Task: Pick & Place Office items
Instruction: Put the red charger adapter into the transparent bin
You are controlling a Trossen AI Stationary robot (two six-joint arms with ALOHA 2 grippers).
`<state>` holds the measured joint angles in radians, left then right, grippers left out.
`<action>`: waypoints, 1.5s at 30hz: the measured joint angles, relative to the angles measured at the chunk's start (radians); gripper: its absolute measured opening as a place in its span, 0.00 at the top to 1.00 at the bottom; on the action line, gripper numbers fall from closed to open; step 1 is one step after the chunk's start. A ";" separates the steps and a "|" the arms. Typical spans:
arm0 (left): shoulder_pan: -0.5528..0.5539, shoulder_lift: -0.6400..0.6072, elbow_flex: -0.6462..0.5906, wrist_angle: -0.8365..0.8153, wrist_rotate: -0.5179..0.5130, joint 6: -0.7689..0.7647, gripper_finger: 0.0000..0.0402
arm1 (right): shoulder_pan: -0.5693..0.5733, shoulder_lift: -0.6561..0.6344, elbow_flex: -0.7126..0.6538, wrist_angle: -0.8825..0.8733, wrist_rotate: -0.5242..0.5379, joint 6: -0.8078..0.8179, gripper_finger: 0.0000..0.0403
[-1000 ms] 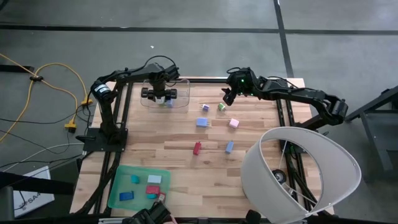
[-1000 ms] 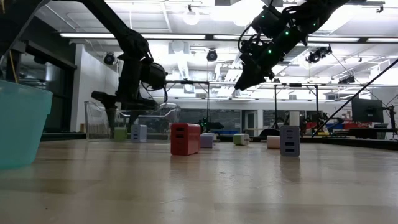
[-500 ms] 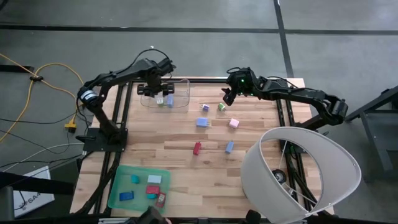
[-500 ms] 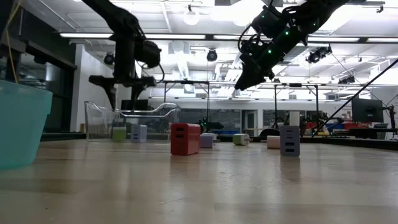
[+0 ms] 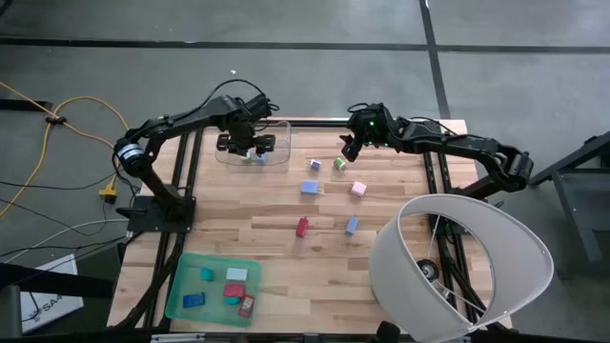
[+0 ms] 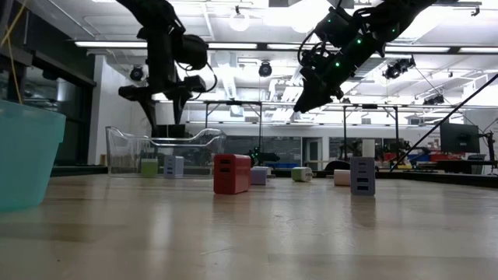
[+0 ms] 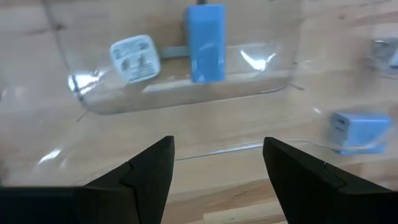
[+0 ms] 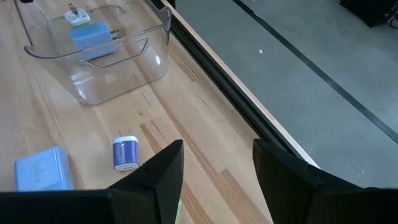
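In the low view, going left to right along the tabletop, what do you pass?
Green tray → clear bin → red block → small green piece → pale pink block → grey-blue block.

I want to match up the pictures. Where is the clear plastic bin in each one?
High view: the clear plastic bin sits at the table's far edge, under the left arm.
Low view: the bin is far back, left of the red block.
Left wrist view: it fills the picture.
Right wrist view: it is far off.
Shared landmark: the blue block inside.
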<state>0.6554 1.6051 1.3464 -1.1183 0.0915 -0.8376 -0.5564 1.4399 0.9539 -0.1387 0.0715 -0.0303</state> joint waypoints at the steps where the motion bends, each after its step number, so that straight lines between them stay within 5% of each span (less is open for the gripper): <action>1: -0.008 0.000 0.008 0.002 0.000 0.004 0.41 | 0.000 0.000 0.000 0.000 0.000 0.000 0.55; 12: -0.198 0.000 0.137 -0.021 -0.109 -0.007 0.41 | 0.000 0.000 0.000 0.000 0.000 0.000 0.55; 31: -0.671 0.046 0.148 0.110 -0.306 -0.483 0.41 | 0.000 0.000 0.000 0.000 0.000 0.000 0.55; 45: -0.783 0.187 0.148 0.242 -0.308 -0.551 0.41 | 0.000 0.000 0.000 0.001 0.000 0.000 0.55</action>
<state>-0.1272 1.7923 1.4948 -0.8759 -0.2162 -1.3884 -0.5564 1.4399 0.9543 -0.1376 0.0714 -0.0303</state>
